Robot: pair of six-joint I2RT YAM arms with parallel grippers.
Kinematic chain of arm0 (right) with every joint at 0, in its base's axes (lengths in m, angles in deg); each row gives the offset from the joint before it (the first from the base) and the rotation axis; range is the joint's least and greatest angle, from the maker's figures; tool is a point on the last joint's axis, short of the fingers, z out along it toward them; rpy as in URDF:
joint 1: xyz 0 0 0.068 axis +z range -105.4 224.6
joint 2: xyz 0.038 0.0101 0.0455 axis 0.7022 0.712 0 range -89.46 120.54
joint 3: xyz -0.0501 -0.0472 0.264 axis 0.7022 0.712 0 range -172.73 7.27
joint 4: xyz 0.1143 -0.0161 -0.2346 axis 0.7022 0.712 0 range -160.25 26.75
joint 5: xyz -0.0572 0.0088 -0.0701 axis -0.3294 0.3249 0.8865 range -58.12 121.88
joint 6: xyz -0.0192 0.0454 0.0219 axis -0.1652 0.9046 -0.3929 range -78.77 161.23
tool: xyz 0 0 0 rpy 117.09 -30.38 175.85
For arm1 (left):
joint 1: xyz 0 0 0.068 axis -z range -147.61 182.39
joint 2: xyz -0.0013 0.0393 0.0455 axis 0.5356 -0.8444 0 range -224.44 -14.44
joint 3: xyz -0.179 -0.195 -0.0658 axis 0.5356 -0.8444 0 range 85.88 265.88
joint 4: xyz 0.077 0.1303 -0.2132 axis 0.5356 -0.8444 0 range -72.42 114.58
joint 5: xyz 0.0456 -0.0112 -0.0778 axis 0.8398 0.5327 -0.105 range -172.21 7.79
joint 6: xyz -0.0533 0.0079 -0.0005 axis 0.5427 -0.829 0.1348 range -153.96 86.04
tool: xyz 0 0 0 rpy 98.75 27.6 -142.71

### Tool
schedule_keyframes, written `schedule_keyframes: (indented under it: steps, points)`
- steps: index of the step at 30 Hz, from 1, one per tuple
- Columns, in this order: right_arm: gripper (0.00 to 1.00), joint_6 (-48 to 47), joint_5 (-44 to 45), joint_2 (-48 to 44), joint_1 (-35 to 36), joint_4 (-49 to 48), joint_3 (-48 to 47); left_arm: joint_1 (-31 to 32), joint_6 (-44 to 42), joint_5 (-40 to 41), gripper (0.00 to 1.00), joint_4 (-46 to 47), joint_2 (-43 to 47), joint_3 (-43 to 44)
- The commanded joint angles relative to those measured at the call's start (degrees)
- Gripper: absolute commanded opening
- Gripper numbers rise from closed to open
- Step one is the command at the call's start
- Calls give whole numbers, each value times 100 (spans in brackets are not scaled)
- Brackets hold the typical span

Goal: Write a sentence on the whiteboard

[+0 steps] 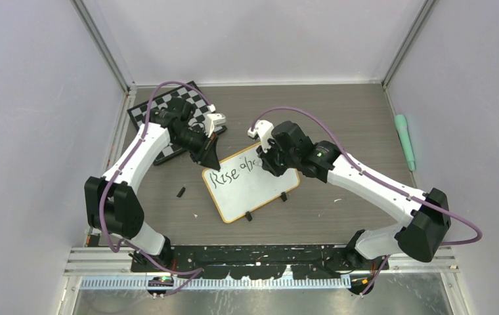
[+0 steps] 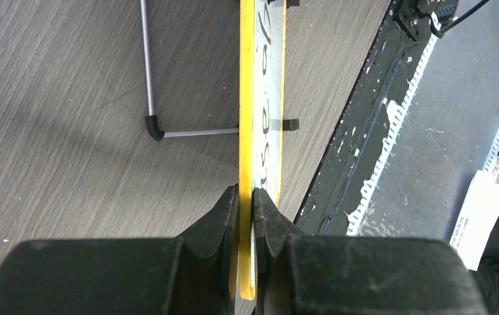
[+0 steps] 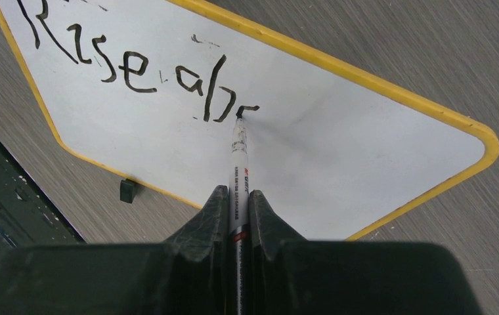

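Observation:
The whiteboard [image 1: 260,193] stands tilted on two black feet in the middle of the table. My left gripper [image 1: 209,159] is shut on its upper left corner. In the left wrist view the jaws [image 2: 245,197] pinch the yellow rim [image 2: 245,98] edge-on. My right gripper [image 3: 236,197] is shut on a white marker [image 3: 239,154], in front of the board's face. The marker's black tip touches the white surface [image 3: 365,151]. The sentence [image 3: 135,65] reads "Rise ab", and the tip rests on a fresh stroke after it.
A black-and-white chessboard [image 1: 158,111] lies behind the left arm. A teal pen-like object [image 1: 404,141] lies at the far right. A small black piece [image 1: 180,192] sits left of the board. A grey wire stand leg [image 2: 147,65] props the board's back. A black rail [image 1: 266,252] runs along the near edge.

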Motion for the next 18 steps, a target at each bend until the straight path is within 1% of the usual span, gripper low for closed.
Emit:
schedule_keyframes:
  steps: [1,5,12,18]
  points:
    - [0,-65,84,-28,34,-89,104,33,-162,24,1,-17,101,106]
    - [0,-119,123,-79,34,-44,125,33,-163,26,1,-21,110,117]
    - [0,-292,692,-190,33,15,36,33,-165,35,0,-30,103,117]
    - [0,-241,727,-196,33,-27,-82,33,-153,12,0,-31,77,134]
